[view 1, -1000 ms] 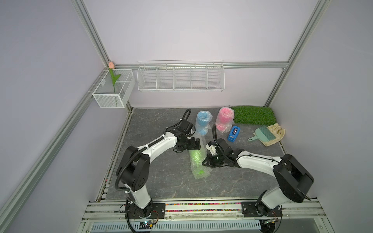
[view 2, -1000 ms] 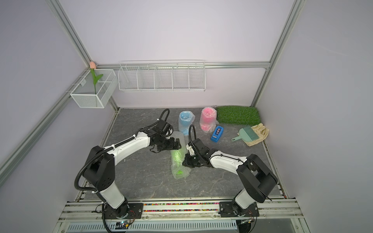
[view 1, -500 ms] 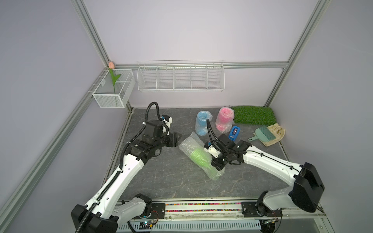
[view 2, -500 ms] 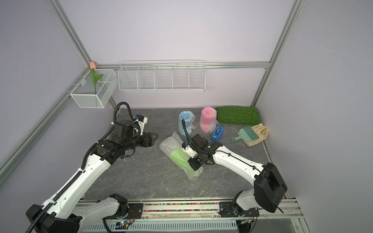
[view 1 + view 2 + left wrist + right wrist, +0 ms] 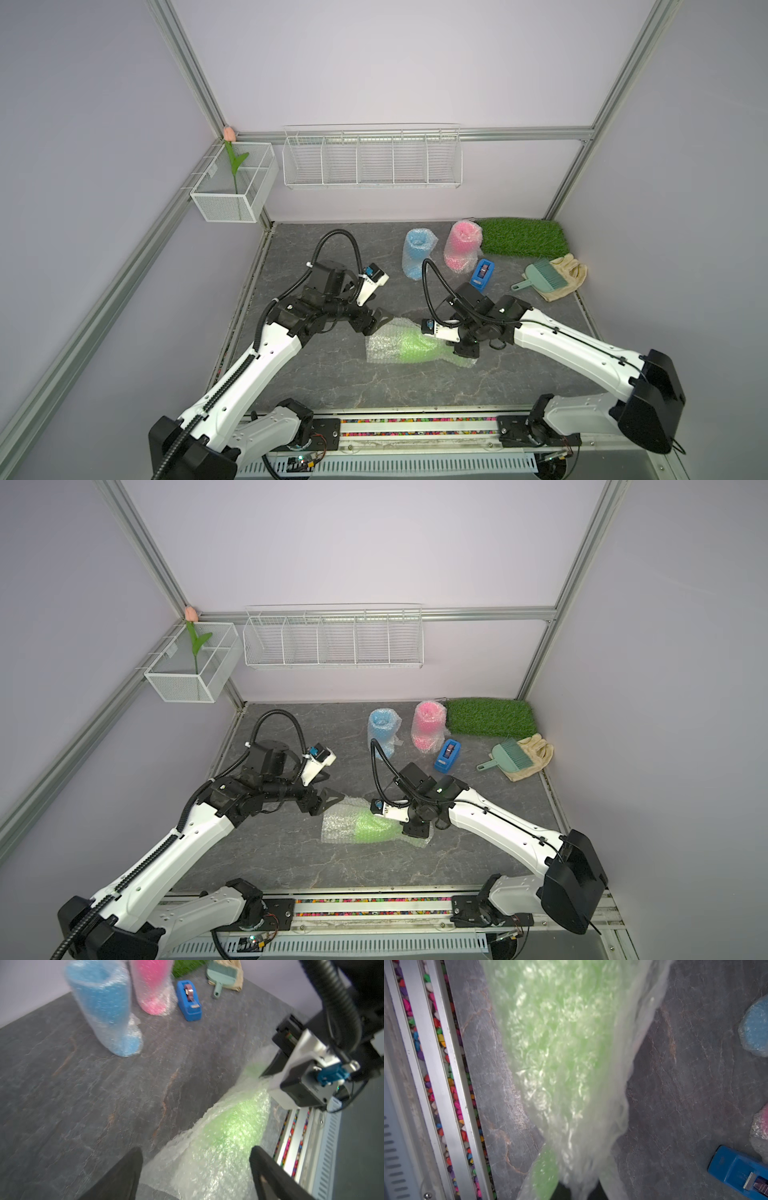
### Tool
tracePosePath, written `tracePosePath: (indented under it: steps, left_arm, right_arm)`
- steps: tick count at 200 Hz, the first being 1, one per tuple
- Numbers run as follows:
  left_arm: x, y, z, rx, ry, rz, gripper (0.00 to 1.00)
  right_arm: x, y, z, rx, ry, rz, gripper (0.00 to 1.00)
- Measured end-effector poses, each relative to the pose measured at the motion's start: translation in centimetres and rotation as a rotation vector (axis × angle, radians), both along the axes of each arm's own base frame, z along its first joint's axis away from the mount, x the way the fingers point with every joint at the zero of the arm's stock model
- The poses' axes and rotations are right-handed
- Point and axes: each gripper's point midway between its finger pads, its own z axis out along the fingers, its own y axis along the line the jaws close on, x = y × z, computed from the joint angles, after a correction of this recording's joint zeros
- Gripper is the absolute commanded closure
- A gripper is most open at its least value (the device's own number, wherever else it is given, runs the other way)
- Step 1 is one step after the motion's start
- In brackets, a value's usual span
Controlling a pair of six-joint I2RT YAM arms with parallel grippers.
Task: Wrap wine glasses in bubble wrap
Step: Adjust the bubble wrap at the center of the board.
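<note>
The lime green wine glass (image 5: 415,343) lies on its side mid-table, rolled in bubble wrap (image 5: 380,345), and shows in both top views (image 5: 370,827). My right gripper (image 5: 463,351) is shut on the bunched bubble wrap at its right end; the right wrist view has the green bundle (image 5: 560,1043) running away from the gripper (image 5: 575,1192). My left gripper (image 5: 380,322) is open at the bundle's left end. In the left wrist view its fingers (image 5: 124,1176) stand either side of the wrap (image 5: 207,1157). The blue (image 5: 417,253) and pink (image 5: 461,245) wine glasses stand wrapped at the back.
A blue tape dispenser (image 5: 482,274) sits just behind my right arm. A grass mat (image 5: 523,237) lies at the back right, with a teal brush and dustpan (image 5: 544,278) on a beige cloth (image 5: 571,276). A wire rack (image 5: 372,156) and a mesh box (image 5: 232,187) hang on the walls.
The right gripper has swung the green bundle from a diagonal to lying crosswise, nearer the front. The left arm has risen and turned at the bundle's open end.
</note>
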Motion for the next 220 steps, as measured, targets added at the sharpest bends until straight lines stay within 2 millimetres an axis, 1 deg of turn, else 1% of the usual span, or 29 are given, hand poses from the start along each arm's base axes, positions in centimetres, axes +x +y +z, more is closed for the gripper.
tracePosePath:
  steps: [23,56,70,84,104,114,138,178,220]
  left_arm:
    - [-1.9,-1.7,-2.5,0.073,0.027,-0.137,0.06]
    - [-2.2,-2.1,-5.6,0.154,0.066,-0.221,0.06]
    - [-2.7,-2.1,-6.8,0.174,0.093,-0.268,0.09]
    - [-3.6,-2.1,-8.1,0.191,0.142,-0.327,0.14]
    - [-4.9,-2.1,-9.3,0.206,0.204,-0.396,0.22]
    - [-5.5,-2.2,-9.6,0.208,0.223,-0.422,0.25]
    - [-6.5,-2.3,-9.6,0.204,0.240,-0.469,0.26]
    - [-6.6,-2.5,-9.4,0.192,0.238,-0.483,0.17]
    - [-6.6,-2.7,-9.2,0.181,0.237,-0.482,0.16]
  right_arm:
    - [-0.3,-0.2,-0.1,-0.016,-0.013,0.044,0.93]
    - [-0.7,-0.1,0.1,-0.013,-0.016,0.081,0.93]
    - [-0.9,-0.1,0.1,-0.013,-0.008,0.086,0.93]
    - [-1.1,-0.2,0.0,-0.015,0.001,0.088,0.93]
    - [-1.6,-0.2,0.0,-0.016,0.029,0.091,0.93]
    - [-1.7,-0.2,0.1,-0.013,0.046,0.090,0.93]
    - [-1.7,0.0,0.1,0.006,0.092,0.072,0.93]
    - [-1.1,-0.1,-0.3,0.009,0.147,0.019,0.93]
    - [-0.9,-0.4,-0.6,0.012,0.173,-0.018,0.93]
